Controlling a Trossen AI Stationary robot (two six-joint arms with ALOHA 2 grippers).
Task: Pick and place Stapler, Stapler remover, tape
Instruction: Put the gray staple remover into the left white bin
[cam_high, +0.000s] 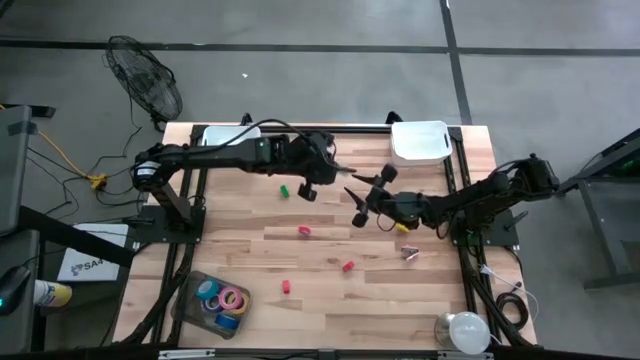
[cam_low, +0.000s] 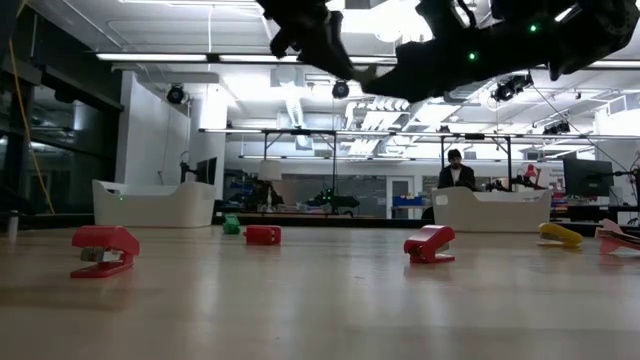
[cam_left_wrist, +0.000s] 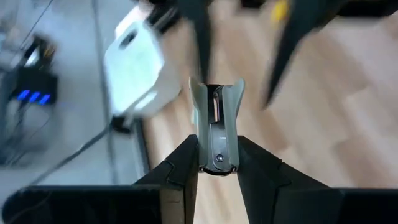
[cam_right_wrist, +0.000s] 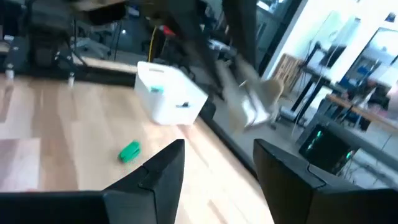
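While tape rolls (cam_high: 222, 298) sit in clear tray (cam_high: 190, 290), we see left hand (cam_high: 330, 165) clamped on grey stapler remover (cam_left_wrist: 216, 127) above counter (cam_high: 330, 300). Right hand (cam_high: 358, 195) apart, empty. Red staplers (cam_high: 347, 266) wait.

Open board across the near middle, between the tape tray (cam_high: 212, 303) at near left and the bulb (cam_high: 459, 331) at near right. Mid-table cluttered: red staplers (cam_high: 304, 231) scattered, both arms meeting overhead, left gripper (cam_high: 337, 172) just beside right gripper (cam_high: 362, 198). Far edge blocked by two white bins (cam_high: 420, 141). Green block (cam_high: 284, 189) under left arm.
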